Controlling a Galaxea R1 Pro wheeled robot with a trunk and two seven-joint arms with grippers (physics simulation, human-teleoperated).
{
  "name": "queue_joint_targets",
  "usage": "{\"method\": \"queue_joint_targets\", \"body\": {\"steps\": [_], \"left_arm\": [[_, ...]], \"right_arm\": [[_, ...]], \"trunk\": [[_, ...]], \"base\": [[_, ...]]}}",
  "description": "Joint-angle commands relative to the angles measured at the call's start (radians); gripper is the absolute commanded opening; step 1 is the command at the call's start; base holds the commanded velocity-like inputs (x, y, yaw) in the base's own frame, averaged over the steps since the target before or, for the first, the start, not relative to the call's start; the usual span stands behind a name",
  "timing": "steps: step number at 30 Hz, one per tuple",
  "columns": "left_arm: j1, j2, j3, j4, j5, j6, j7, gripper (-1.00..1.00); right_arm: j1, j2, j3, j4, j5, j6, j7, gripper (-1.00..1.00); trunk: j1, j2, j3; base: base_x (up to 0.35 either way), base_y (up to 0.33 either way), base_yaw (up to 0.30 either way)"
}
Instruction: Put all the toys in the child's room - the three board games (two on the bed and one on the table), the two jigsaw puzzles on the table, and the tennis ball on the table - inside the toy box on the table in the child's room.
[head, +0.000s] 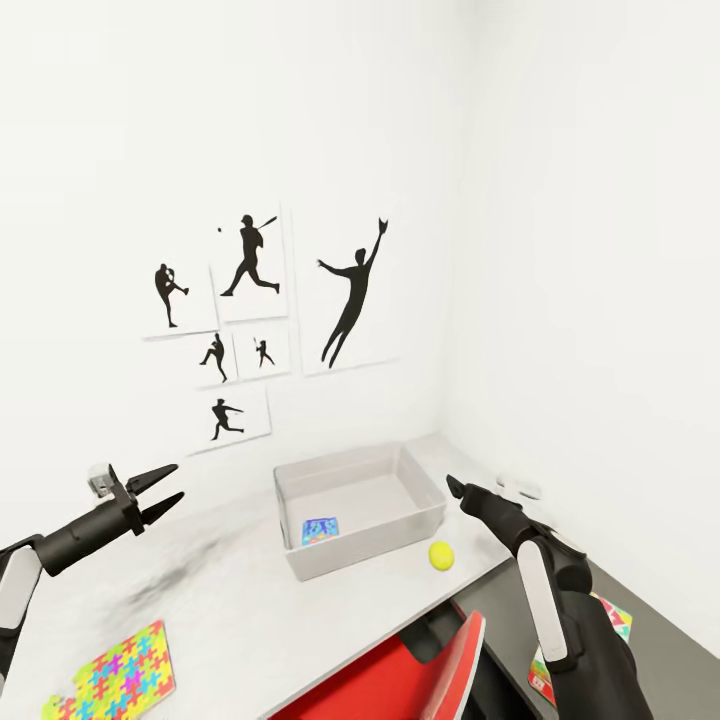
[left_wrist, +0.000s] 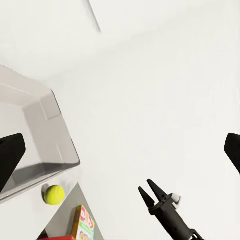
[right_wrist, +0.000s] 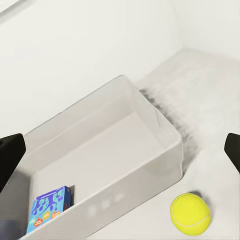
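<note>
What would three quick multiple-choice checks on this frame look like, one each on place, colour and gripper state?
1. Where is the tennis ball?
A. inside the toy box
B. on the table beside the toy box
C. in the right gripper

2. What colour is the cover of the board game lying in the toy box?
A. blue
B. pale green
C. red

3. How does the left gripper stand?
A. shut on a jigsaw puzzle
B. shut on the ball
C. open, holding nothing

Key: 1 B, the ball rests on the table just outside the box's front wall. 2 A, the right wrist view shows a blue cartoon cover. 3 C, the head view shows its fingers spread with nothing between them.
</note>
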Motion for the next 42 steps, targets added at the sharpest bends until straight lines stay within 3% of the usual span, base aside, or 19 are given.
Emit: {"method": "queue_joint_targets", "body": {"steps": [1,6,13,23,42], "left_arm": [[0.000,0.000,0.002,0.001,-0.002,0.004,-0.004,1.00],[-0.001,0.001,0.002,0.001,-0.003,0.004,-0.004,1.00],[-0.001,0.001,0.003,0.001,-0.002,0.004,-0.003,1.00],[-0.001,0.001,0.002,0.001,-0.002,0.004,-0.003,1.00],[-0.001,0.001,0.002,0.001,-0.003,0.002,-0.003,1.00]], "right_arm": [[0.000,0.001,-0.004,-0.001,0.000,0.005,0.006,1.00],[0.000,0.001,-0.005,-0.002,-0.001,0.005,0.011,1.00],[0.000,-0.002,-0.006,-0.003,-0.001,0.007,0.069,1.00],[0.000,0.002,-0.006,-0.003,0.000,0.005,0.076,1.00],[0.000,0.004,-0.004,-0.001,0.000,0.004,0.076,1.00]], "trunk": [[0.000,-0.001,0.000],[0.000,-0.001,0.000],[0.000,-0.001,0.000],[0.000,-0.001,0.000],[0.000,-0.001,0.002]], "base": [[-0.010,0.005,0.000],[-0.005,0.002,0.000],[-0.001,0.000,0.000],[-0.004,0.001,-0.006],[-0.142,0.058,-0.238]]}}
